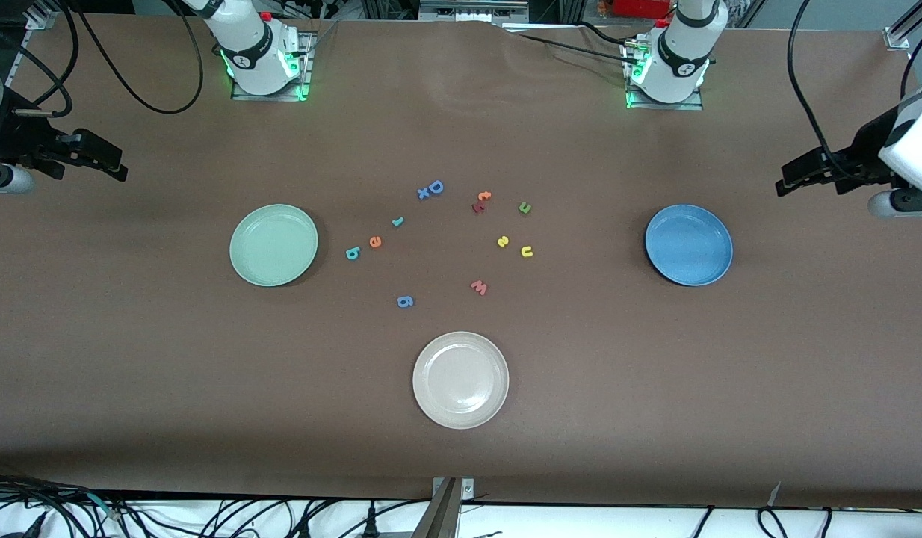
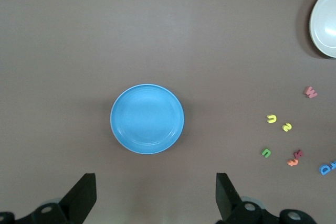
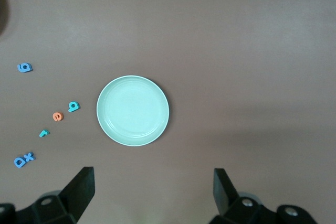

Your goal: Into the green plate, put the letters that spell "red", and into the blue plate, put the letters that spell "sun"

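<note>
Small foam letters lie scattered mid-counter (image 1: 132,359): teal "r" (image 1: 398,221), orange "e" (image 1: 375,241) and teal "d" (image 1: 353,253) near the smooth round green plate (image 1: 273,245); yellow "s" (image 1: 503,240), yellow "u" (image 1: 527,252) and olive "n" (image 1: 525,208) lie toward the blue plate (image 1: 688,245). A cream plate (image 1: 460,379), pink "w" (image 1: 479,287) and blue "g" (image 1: 405,301) lie nearer the camera. Left claw (image 2: 156,198) hangs spread over the counter beside the blue plate, right claw (image 3: 153,195) spread beside the green plate; both plates are bare.
</note>
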### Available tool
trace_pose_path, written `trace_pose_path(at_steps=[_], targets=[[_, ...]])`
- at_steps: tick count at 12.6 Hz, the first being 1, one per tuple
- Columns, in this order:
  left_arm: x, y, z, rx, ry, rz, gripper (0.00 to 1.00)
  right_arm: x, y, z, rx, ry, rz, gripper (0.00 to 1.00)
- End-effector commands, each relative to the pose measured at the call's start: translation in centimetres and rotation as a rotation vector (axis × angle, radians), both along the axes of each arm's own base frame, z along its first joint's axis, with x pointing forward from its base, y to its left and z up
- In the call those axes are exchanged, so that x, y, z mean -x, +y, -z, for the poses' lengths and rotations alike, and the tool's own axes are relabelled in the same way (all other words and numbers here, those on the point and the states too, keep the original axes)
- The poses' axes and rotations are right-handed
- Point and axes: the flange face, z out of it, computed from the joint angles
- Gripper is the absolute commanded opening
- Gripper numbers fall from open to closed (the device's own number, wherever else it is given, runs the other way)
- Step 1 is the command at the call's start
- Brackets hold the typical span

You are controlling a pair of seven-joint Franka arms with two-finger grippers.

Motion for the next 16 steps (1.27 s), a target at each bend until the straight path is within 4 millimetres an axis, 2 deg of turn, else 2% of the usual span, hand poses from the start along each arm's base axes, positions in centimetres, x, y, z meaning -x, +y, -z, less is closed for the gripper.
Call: trace_pose_path(at_steps=[1,3,6,9,12,16], targets=[[-1.0,-1.1,-1.5,0.025,-0.017,0.009,1.00,-0.3,0.2,-0.5,-0.016,-0.005,-0.005,1.00],[-1.2,-2.3,-2.5,0.000,-0.041,0.036,1.00,-0.3,0.2,-0.5,-0.016,-0.005,-0.006,1.00],[-1.1,-3.5,-2.8,-0.027,-0.050,0.064,1.00,-0.3,0.2,-0.5,-0.016,-0.005,-0.006,1.00],[-1.4,-3.2,-2.9,-0.027,-0.064,0.063,1.00,-0.3,0.2,-0.5,-0.016,-0.005,-0.006,1.00],[-1.8,-2.1,-2.7,-0.030,-0.090,0.196,1.00,-0.3,0.2,-0.5,-0.016,-0.005,-0.006,1.00],[-1.8,-2.0,-2.7,-0.036,-0.090,0.203,1.00,-0.3,0.2,-0.5,-0.016,-0.005,-0.006,1.00]])
